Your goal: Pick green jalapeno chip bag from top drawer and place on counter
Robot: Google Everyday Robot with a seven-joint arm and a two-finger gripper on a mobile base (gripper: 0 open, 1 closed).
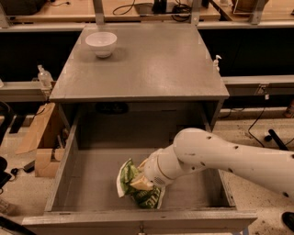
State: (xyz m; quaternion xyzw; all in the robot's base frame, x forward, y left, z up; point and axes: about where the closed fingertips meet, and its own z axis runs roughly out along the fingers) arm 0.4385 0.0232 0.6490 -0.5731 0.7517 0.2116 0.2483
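The green jalapeno chip bag (148, 198) lies crumpled on the floor of the open top drawer (92, 181), near its front wall and a little left of the middle. My gripper (140, 183) reaches down into the drawer from the right and sits right on top of the bag, covering its middle. The white arm (216, 158) crosses the drawer's right side. The grey counter (151, 69) lies above and behind the drawer.
A white bowl (101, 43) stands at the counter's far left corner. Cardboard boxes (41, 142) stand on the floor left of the cabinet. Wooden benches with cables (151, 9) run behind the counter. Small bottles (43, 77) stand on side ledges.
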